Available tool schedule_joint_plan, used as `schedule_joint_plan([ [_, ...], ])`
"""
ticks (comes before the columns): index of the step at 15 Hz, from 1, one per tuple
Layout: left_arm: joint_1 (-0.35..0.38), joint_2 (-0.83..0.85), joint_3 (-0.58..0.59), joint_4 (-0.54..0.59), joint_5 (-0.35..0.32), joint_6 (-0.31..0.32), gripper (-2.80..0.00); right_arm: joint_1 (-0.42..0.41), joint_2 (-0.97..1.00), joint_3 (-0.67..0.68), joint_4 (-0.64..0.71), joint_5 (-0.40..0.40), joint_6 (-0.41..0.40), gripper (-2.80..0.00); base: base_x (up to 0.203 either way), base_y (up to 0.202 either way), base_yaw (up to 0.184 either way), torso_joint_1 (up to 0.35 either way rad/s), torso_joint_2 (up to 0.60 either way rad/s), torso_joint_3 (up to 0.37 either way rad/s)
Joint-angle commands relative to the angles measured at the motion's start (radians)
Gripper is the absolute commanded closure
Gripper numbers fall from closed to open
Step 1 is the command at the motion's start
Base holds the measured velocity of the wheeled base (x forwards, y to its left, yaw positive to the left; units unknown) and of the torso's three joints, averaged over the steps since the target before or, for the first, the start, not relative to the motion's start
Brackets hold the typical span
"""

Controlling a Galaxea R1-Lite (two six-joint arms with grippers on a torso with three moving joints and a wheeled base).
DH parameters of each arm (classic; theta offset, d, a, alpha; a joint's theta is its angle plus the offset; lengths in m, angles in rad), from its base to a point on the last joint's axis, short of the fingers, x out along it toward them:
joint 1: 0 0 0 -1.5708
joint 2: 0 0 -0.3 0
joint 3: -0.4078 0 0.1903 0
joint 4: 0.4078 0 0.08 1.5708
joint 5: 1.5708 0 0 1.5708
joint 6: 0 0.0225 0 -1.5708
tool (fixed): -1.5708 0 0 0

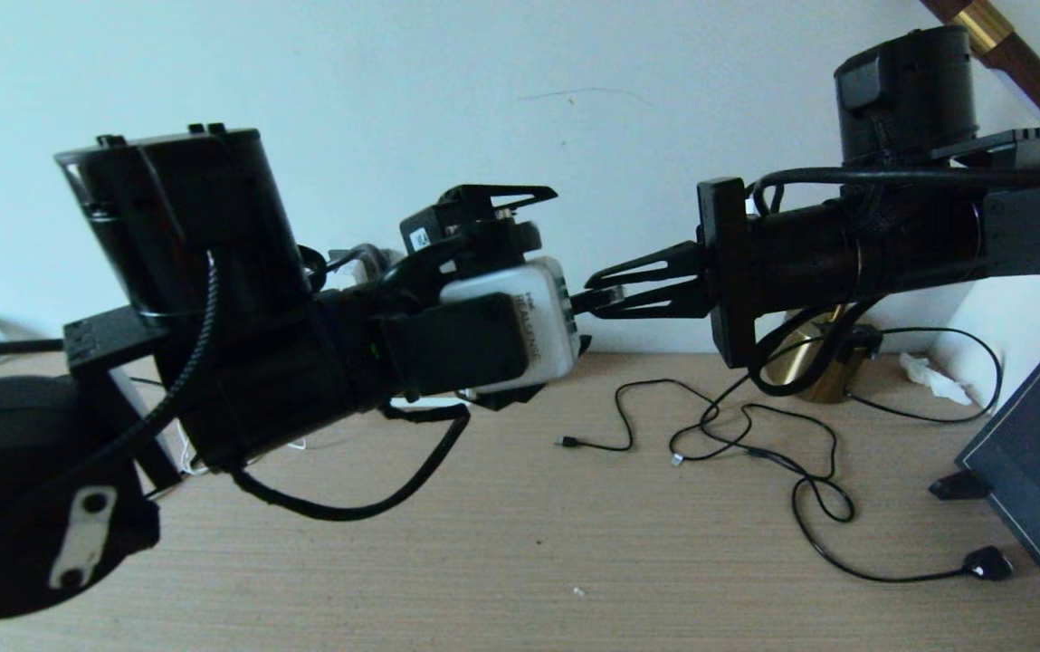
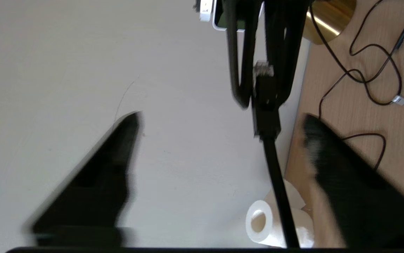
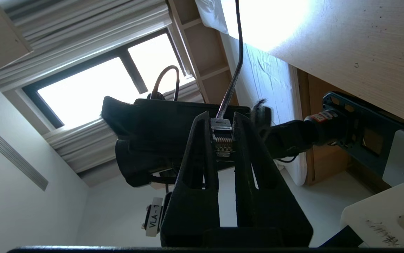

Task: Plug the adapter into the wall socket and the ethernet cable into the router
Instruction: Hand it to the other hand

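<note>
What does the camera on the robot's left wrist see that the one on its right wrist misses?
Only the left wrist view shows a white tissue roll, thin black cables on the wooden table and a brass object. Only the right wrist view shows a window and the plug's metal contacts close up. Both show the ethernet cable pinched at its clear plug by the right gripper, held above the table.

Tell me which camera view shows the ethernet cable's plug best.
The right wrist view: the ethernet cable's plug sits pinched between the right gripper's fingers, gold contacts facing the camera. The left wrist view shows its boot and clear tip, blurred. In the head view it is a small dark shape.
</note>
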Motion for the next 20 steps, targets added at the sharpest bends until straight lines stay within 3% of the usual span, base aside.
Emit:
schedule_joint_plan([
  [1,0.000,0.009,-0.001,-0.005,-0.001,0.006,0.00,0.004,0.001,0.000,0.001,0.005,0.008,0.00,0.000,0.000,0.000,0.000,0.00,0.000],
  [13,-0.001,0.025,0.011,-0.006,0.001,0.006,0.00,0.011,-0.015,0.011,0.001,0.005,-0.003,0.00,0.000,0.000,0.000,0.000,0.00,0.000],
  [14,-0.001,0.025,0.011,-0.006,0.001,0.006,0.00,0.011,-0.015,0.011,0.001,0.004,-0.005,-2.80,0.000,0.000,0.000,0.000,0.00,0.000],
  [20,-0.001,0.016,0.014,-0.006,0.001,0.003,0.00,0.010,-0.009,0.011,0.002,-0.001,0.001,-2.80,0.000,0.000,0.000,0.000,0.00,0.000],
])
